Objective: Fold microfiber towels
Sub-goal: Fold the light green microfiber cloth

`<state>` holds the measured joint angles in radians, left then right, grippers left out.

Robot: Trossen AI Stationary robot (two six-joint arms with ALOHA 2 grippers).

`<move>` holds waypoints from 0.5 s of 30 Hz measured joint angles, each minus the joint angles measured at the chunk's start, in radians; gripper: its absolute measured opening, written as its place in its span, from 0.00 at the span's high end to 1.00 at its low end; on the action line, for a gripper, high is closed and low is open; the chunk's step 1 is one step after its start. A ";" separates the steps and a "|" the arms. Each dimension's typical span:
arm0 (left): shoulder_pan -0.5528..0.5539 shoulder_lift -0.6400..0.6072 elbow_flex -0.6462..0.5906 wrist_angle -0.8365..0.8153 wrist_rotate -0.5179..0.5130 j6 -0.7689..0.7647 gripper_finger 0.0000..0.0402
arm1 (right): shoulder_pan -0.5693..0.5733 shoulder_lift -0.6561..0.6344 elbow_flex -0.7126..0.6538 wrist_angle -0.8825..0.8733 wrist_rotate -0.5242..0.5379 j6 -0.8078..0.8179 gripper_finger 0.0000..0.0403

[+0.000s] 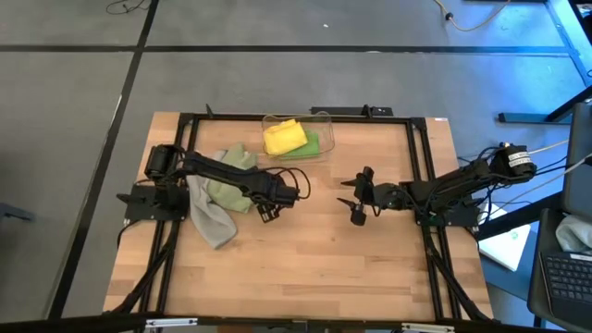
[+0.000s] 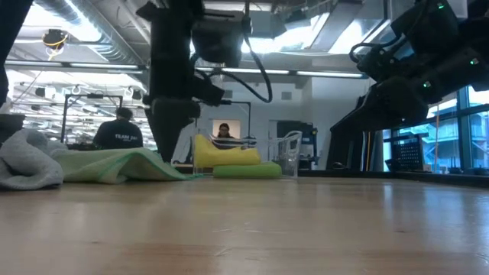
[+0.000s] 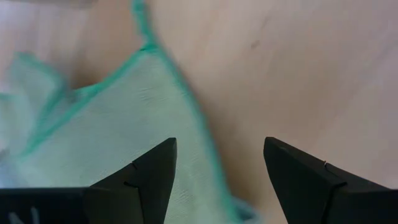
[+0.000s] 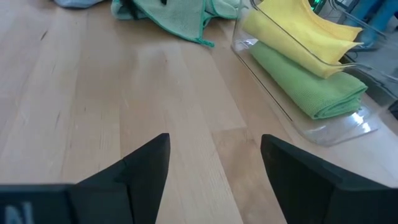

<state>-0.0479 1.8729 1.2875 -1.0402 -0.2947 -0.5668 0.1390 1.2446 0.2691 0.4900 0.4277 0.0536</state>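
The pale sage green towel (image 1: 231, 182) lies crumpled on the table's left half, and the grey towel (image 1: 210, 220) lies bunched against its near left side. The yellow towel (image 1: 283, 136) lies folded on the folded bright green towel (image 1: 313, 143) inside the clear bin (image 1: 324, 118) at the far middle. My left gripper (image 1: 270, 213) is open and stands over the sage towel's right edge (image 3: 205, 134), one finger above the cloth, one above bare wood. My right gripper (image 1: 354, 199) is open and empty over bare wood right of the middle.
The clear bin (image 4: 336, 127) stands at the far edge with its open top facing up. Bare wood (image 1: 305, 268) stretches across the near half of the table. People show in the room beyond the table in the low view (image 2: 118, 130).
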 joint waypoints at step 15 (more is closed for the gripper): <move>0.024 0.025 -0.070 0.029 -0.045 0.033 0.42 | 0.000 0.000 0.000 -0.004 -0.002 0.017 0.37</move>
<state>-0.0244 1.8975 1.2170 -1.0108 -0.3399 -0.5335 0.1390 1.2446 0.2691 0.4856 0.4260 0.0707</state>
